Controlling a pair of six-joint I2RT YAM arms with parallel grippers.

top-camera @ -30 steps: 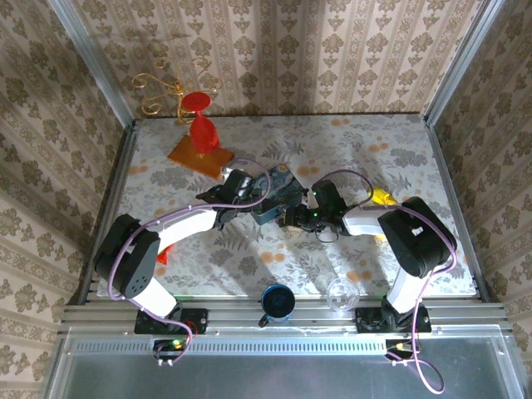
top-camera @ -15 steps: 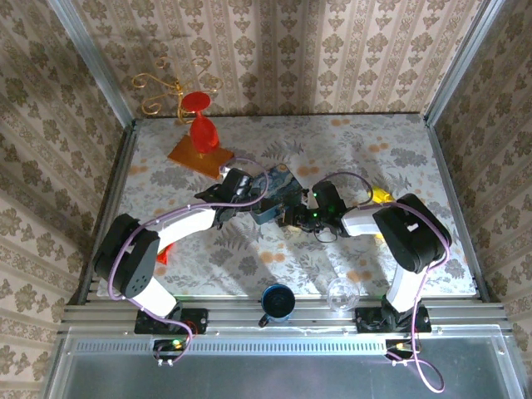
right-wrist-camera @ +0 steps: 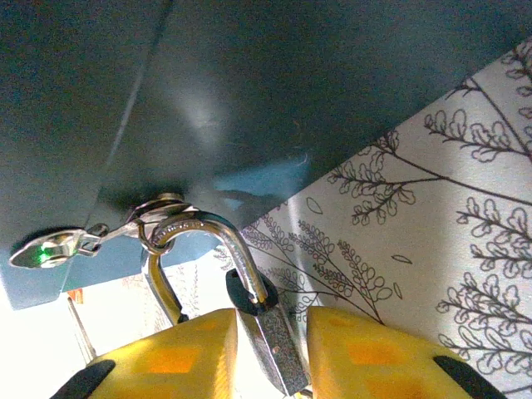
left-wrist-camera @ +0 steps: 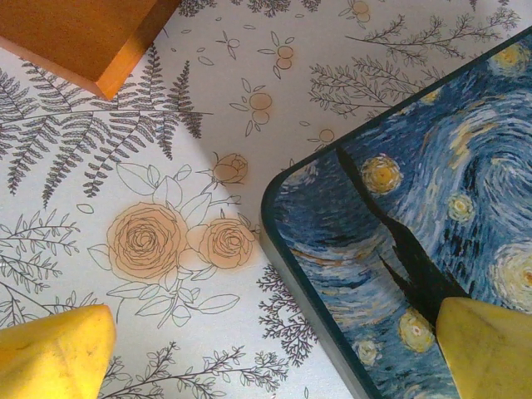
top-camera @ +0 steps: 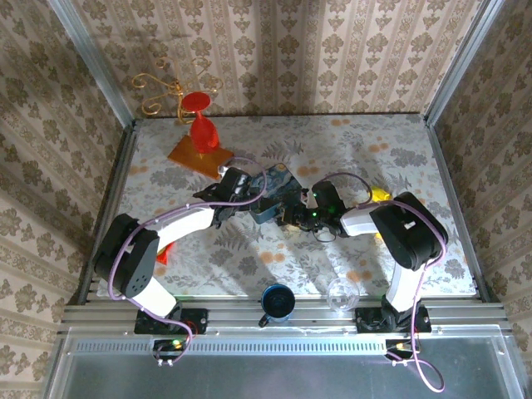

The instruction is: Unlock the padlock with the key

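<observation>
Between the closing yellow pads of the right gripper (right-wrist-camera: 273,359): the padlock (right-wrist-camera: 249,287), silvery and tilted, hooked by its shackle through a metal ring (right-wrist-camera: 162,218) on the dark side wall of the blue swirl-painted tin (right-wrist-camera: 249,91). Just left of that ring, a small flat metal tab (right-wrist-camera: 50,249) glinting green, too unclear to identify. Across the tin, the left gripper (left-wrist-camera: 266,357) with fingers spread wide, one yellow tip (left-wrist-camera: 486,349) above the painted lid, the other above the cloth, gripping nothing. Beneath everything, a pale tablecloth (top-camera: 382,141) printed with ferns and peach roses. Towards the far left corner, an orange wooden block (top-camera: 199,156) bearing a red goblet (top-camera: 202,125), near a gold wire stand (top-camera: 166,90). At the near edge, a dark blue mug (top-camera: 277,302) and a clear glass (top-camera: 341,293). All around, striped beige damask wallpaper (top-camera: 291,50) framed by aluminium rails (top-camera: 91,58).
</observation>
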